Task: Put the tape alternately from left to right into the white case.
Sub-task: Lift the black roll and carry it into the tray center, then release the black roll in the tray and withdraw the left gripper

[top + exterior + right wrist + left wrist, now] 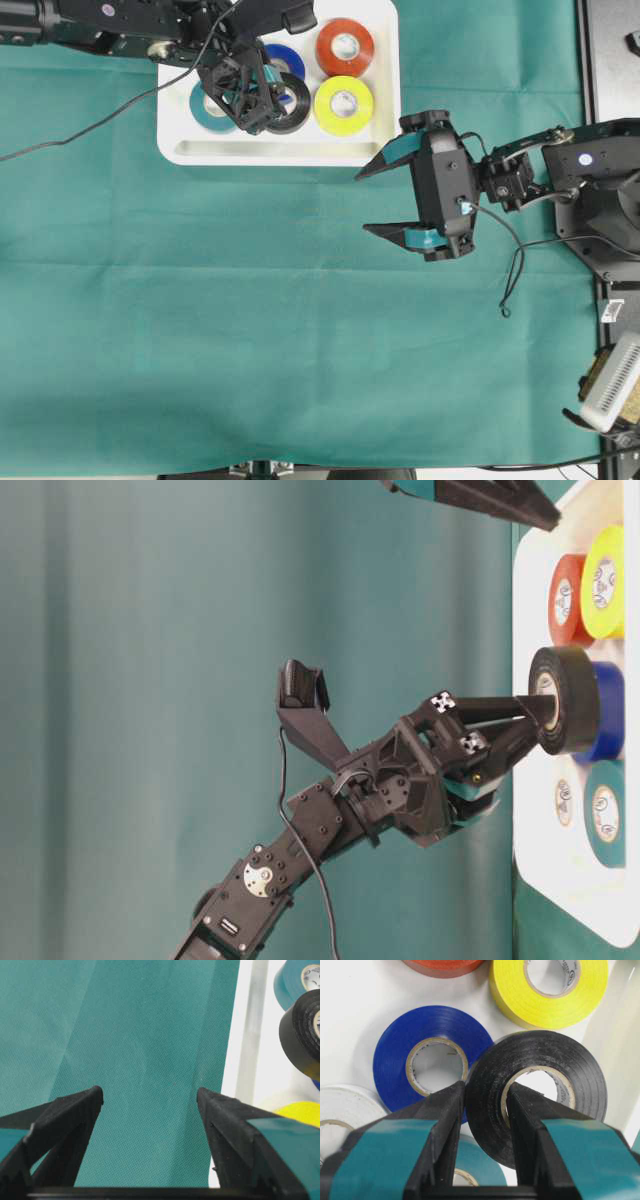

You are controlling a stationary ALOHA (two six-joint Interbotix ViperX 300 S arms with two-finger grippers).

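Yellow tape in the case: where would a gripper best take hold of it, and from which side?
Probably from straight above, one finger down the core hole and one outside the wall, as the left gripper holds the black tape. The yellow tape lies flat, hole up, in the white case. Pinch the wall on the case-rim side, since the red tape and black tape crowd the others.

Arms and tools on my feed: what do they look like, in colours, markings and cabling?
Both arms are black, jointed, with bolted brackets. Each tool, left and right, has two tapering black fingers faced with teal strips. Small white cross-marked tags sit on the left wrist. Thin black cables trail from each arm.
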